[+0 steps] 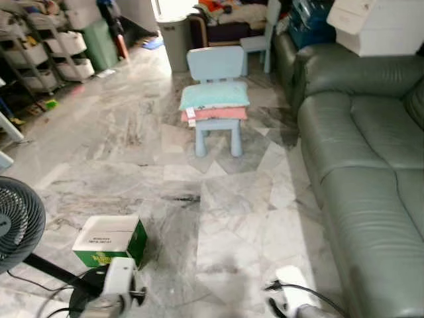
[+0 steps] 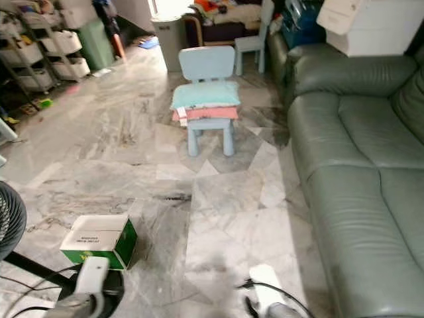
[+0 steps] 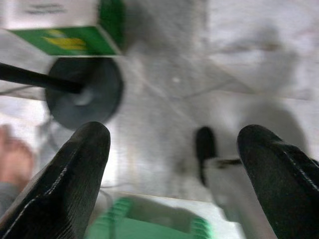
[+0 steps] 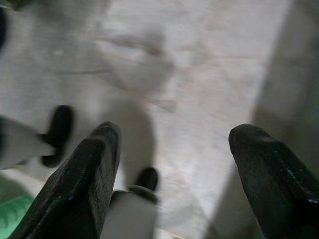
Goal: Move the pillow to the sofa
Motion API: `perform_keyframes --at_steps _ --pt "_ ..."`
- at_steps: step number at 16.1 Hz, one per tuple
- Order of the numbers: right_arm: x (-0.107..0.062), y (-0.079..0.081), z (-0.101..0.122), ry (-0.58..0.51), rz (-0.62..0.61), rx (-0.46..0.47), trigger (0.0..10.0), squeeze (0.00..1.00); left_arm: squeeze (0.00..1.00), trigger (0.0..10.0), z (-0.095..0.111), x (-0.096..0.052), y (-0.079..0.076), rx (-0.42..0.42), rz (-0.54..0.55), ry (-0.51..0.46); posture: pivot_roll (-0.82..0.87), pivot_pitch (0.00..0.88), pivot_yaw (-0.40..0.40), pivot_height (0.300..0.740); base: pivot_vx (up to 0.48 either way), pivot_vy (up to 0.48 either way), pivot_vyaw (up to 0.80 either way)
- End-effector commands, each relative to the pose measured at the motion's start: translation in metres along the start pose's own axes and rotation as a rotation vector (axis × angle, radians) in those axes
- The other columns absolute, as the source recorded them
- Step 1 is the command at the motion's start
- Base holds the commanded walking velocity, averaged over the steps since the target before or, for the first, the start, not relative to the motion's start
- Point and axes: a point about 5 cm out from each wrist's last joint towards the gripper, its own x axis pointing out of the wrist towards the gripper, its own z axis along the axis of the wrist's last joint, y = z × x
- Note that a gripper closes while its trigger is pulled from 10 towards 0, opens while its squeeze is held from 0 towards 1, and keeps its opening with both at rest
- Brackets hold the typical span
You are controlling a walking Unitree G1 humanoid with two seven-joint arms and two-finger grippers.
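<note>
pillow: we see the teal pillow [image 1: 214,95] on top of a pink one [image 1: 215,113], covering the small blue chair's [image 1: 217,63] seat | sofa [image 1: 371,152]: on our right | left gripper [image 3: 174,174] and right gripper [image 4: 172,172]: fingers apart, holding nothing, hanging low | risk: we might bump the green box [image 1: 110,241] or the fan [image 1: 20,228] while walking
</note>
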Motion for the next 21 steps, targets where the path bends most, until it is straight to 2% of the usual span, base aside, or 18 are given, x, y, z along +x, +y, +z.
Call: perform_keyframes --at_steps 1,8,12,13,14,15,16,18,21 --pt "0.002 0.006 0.007 -0.018 0.019 0.017 10.0 0.0 0.0 10.0 0.001 -0.001 0.005 0.014 0.002 0.006 -0.03 0.0 0.065 0.74 0.0 0.0 0.0" --pt "0.002 0.009 0.005 -0.007 0.03 0.001 10.0 0.0 0.0 10.0 0.002 -0.002 0.014 0.028 0.031 0.001 -0.02 0.0 0.054 0.74 0.0 0.0 0.0" --pt "0.002 0.008 0.006 -0.012 0.017 0.02 10.0 0.0 0.0 10.0 0.001 -0.003 0.018 0.008 0.045 -0.002 -0.01 0.0 0.055 0.74 0.0 0.0 0.0" --pt "0.003 0.01 0.012 -0.026 0.016 0.031 10.0 0.0 0.0 10.0 0.009 -0.003 0.019 -0.015 0.048 -0.027 0.0 0.0 0.046 0.74 0.0 0.0 0.0" --pt "0.004 0.004 0.018 -0.052 -0.008 0.118 10.0 0.0 0.0 10.0 0.018 -0.003 0.021 -0.045 0.057 -0.055 0.01 0.0 0.029 0.74 0.0 0.0 0.0" --pt "0.004 0.003 0.018 -0.056 -0.012 0.136 10.0 0.0 0.0 10.0 0.018 -0.003 0.022 -0.05 0.057 -0.058 0.01 0.0 0.029 0.74 0.0 0.0 0.0" --pt "0.004 0.003 0.019 -0.057 -0.009 0.124 10.0 0.0 0.0 10.0 0.018 -0.003 0.022 -0.033 0.044 -0.057 0.02 0.0 0.027 0.74 0.0 0.0 0.0" --pt "0.002 0.0 0.007 -0.011 -0.009 0.064 10.0 0.0 0.0 10.0 0.009 -0.005 0.031 -0.032 0.072 -0.031 0.01 0.0 0.027 0.74 0.0 0.0 0.0" --pt "0.001 -0.004 0.007 -0.017 -0.014 0.077 10.0 0.0 0.0 10.0 0.006 -0.005 0.031 -0.048 0.071 -0.03 0.0 0.0 0.034 0.74 0.0 0.0 0.0"
